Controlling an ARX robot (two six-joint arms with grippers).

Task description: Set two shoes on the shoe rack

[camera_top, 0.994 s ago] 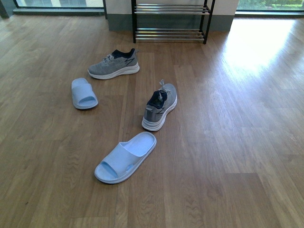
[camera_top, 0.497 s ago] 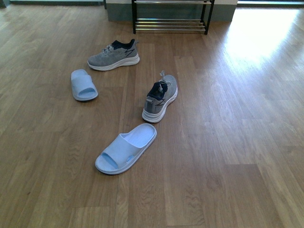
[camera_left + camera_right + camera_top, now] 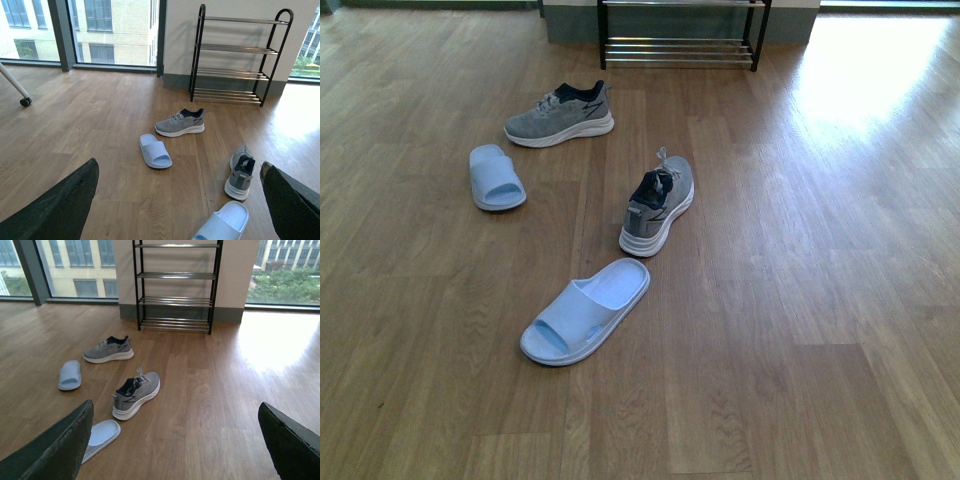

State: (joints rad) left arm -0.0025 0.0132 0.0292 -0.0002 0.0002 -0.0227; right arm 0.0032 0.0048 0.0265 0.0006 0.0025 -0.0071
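The rack [image 3: 680, 45] stands rearmost, far sneaker [image 3: 560, 118] before it — left slide [image 3: 497, 180] nearer, near sneaker [image 3: 658, 206] rightward, near slide [image 3: 585, 312] frontmost.

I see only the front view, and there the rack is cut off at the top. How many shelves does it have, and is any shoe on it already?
Observer: The left wrist view shows the whole shoe rack. It has four shelves of bars, and there is no shoe on any of them.
Operator: I see no arm in my view. Are the grippers open?
Observer: Yes. The left gripper and the right gripper both have their jaws wide apart and hold nothing.
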